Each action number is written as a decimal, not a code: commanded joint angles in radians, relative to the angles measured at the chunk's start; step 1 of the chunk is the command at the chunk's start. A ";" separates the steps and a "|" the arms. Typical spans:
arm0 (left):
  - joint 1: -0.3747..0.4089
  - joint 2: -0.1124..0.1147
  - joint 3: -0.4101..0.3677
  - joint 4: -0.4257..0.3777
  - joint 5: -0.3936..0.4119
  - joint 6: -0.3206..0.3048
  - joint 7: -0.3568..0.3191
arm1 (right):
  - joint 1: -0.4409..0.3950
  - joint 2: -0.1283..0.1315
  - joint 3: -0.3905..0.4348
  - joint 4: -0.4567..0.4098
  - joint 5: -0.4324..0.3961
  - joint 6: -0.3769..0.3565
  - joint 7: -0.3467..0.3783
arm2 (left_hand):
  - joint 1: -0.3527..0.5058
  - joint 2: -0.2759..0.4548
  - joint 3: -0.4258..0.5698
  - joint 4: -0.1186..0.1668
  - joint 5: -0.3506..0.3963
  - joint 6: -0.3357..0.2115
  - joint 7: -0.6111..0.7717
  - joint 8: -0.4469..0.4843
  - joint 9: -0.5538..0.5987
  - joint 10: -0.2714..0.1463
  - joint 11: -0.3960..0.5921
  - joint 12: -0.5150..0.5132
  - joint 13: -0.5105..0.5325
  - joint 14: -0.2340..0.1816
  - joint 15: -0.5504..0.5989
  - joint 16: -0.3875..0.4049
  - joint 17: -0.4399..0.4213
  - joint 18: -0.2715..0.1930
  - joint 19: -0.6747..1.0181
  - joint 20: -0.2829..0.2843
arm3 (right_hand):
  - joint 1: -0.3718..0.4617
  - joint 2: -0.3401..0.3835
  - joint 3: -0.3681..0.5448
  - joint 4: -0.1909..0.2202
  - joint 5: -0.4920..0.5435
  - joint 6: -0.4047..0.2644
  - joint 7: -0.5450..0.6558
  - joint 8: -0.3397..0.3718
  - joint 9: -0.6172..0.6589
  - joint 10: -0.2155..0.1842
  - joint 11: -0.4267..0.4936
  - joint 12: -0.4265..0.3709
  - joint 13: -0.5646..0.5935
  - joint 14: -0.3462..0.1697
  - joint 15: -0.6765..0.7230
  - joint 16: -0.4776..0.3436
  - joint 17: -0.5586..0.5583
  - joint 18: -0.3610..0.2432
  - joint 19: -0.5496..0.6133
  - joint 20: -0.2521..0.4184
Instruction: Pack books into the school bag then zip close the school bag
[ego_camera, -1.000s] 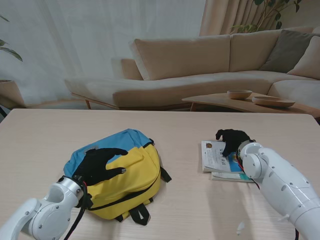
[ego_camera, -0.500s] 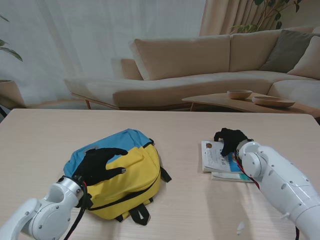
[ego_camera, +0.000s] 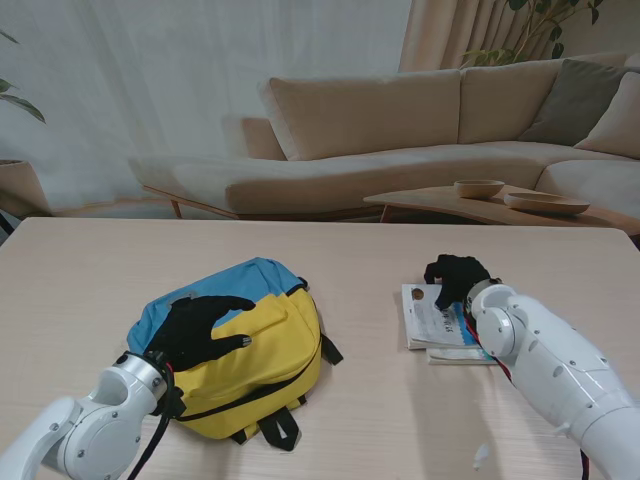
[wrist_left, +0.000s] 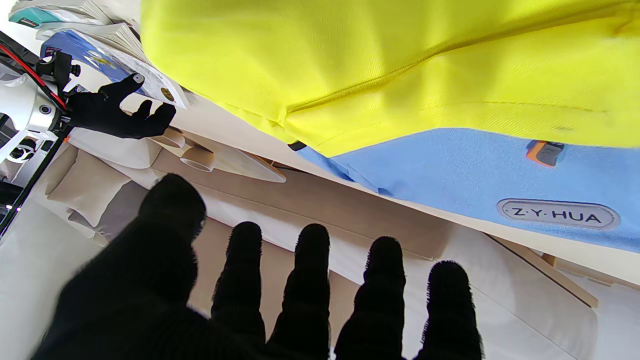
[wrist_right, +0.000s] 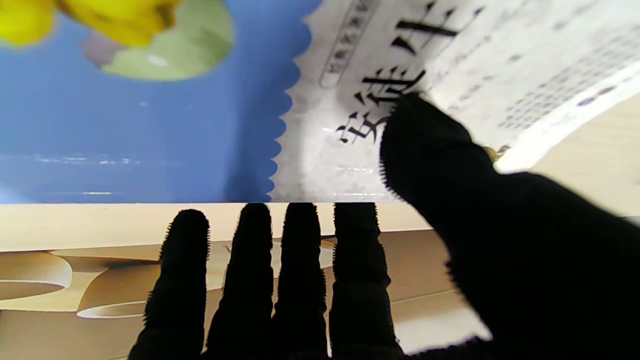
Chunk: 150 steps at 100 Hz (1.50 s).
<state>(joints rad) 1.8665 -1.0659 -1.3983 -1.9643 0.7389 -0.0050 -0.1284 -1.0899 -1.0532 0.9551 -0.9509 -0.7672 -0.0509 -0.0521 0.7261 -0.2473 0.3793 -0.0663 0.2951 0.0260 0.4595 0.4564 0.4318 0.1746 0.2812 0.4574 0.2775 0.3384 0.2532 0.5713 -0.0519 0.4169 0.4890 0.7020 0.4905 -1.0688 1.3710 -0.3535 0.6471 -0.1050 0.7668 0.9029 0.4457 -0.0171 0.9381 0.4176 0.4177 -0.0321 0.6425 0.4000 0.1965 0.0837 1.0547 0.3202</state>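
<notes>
The yellow and blue school bag (ego_camera: 262, 345) lies on the table to my left, a black zip line visible to the stand camera. My left hand (ego_camera: 200, 328) is held over it, open with fingers spread; the left wrist view shows the fingers (wrist_left: 310, 280) hovering by the bag (wrist_left: 400, 75). A small stack of books (ego_camera: 430, 318) lies to my right. My right hand (ego_camera: 458, 278) sits at their far edge. In the right wrist view its thumb (wrist_right: 425, 140) presses the top book's cover (wrist_right: 200, 125), and the other fingers (wrist_right: 280, 280) reach straight past the edge, holding nothing.
The light wooden table (ego_camera: 400, 420) carries the bag and the books. Black straps (ego_camera: 285, 425) trail from the bag's near side. Beyond the table's far edge stand a beige sofa (ego_camera: 400, 130) and a low coffee table with bowls (ego_camera: 520, 200).
My right hand has crept a little left and farther along the books' far edge, and the forearm covers more of the stack. The left hand and bag have not moved.
</notes>
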 joint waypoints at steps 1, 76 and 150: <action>0.008 -0.006 -0.002 -0.009 0.001 0.003 -0.015 | -0.037 -0.013 -0.016 0.034 -0.010 -0.014 0.023 | -0.010 -0.008 0.040 0.034 -0.023 0.012 0.007 -0.009 -0.003 -0.018 0.011 0.015 -0.022 -0.016 -0.022 -0.016 -0.009 -0.019 -0.042 0.015 | 0.173 0.076 -0.007 0.086 0.245 -0.224 0.553 0.155 0.085 0.022 -0.024 0.010 0.059 0.016 0.016 0.014 0.028 0.024 0.028 0.018; 0.015 -0.007 -0.006 -0.013 0.004 -0.001 -0.009 | -0.120 -0.033 0.097 -0.039 -0.046 -0.070 -0.150 | -0.012 -0.010 0.046 0.033 -0.013 0.041 -0.012 -0.028 -0.002 -0.015 0.014 0.016 -0.028 -0.017 -0.025 -0.018 -0.011 -0.020 -0.044 0.013 | 0.276 0.086 0.045 0.120 0.343 -0.261 0.581 0.380 0.638 -0.073 0.021 0.082 0.382 0.009 0.084 0.026 0.157 0.047 0.052 0.015; 0.023 -0.008 -0.011 -0.017 0.007 -0.008 -0.001 | -0.208 -0.031 0.208 -0.198 -0.074 -0.058 -0.124 | -0.013 -0.012 0.045 0.033 -0.019 0.039 -0.012 -0.034 -0.002 -0.015 0.017 0.018 -0.027 -0.015 -0.025 -0.017 -0.011 -0.020 -0.050 0.013 | 0.379 0.204 0.070 0.187 0.515 -0.208 0.228 -0.248 0.460 0.037 0.194 0.430 0.290 0.167 0.470 0.082 0.110 0.197 0.045 0.007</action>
<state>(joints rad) 1.8795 -1.0674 -1.4083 -1.9695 0.7454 -0.0112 -0.1151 -1.2851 -1.0785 1.1588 -1.1303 -0.8365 -0.1156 -0.1875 0.7261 -0.2484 0.3900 -0.0663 0.2951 0.0503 0.4581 0.4448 0.4318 0.1746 0.2851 0.4661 0.2775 0.3380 0.2532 0.5659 -0.0517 0.4148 0.4889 0.7020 0.7833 -0.9623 1.3799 -0.2848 0.9723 -0.1861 0.8165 0.5462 0.8950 0.0284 0.9737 0.7251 0.7374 0.1197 1.0565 0.4641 0.3171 0.2529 1.0606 0.3186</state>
